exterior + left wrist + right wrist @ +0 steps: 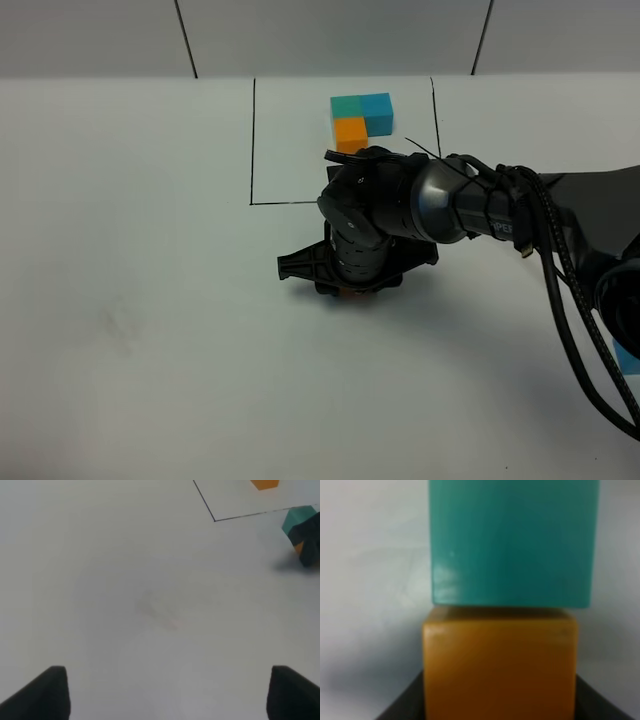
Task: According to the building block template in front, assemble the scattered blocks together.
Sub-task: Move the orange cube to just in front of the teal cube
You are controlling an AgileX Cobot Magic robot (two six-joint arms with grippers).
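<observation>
The building block template (362,117) is an L of teal, blue and orange cubes inside the black outline (252,140) at the back. My right gripper (348,285) reaches across to the middle, just in front of the outline. In the right wrist view it is shut on the orange cube (500,672), which touches the teal cube (512,540). Only a sliver of orange (350,291) shows in the high view. The left wrist view shows the teal cube (299,520) beside the right gripper. The light blue cube (626,356) lies at the far right edge, partly behind cables. My left gripper (170,695) is open and empty over bare table.
The white table (150,300) stretches to the left and front. The right arm and its cables (570,290) cover the right side. The black outline's corner (215,520) shows in the left wrist view, with the template's orange cube (265,484) behind it.
</observation>
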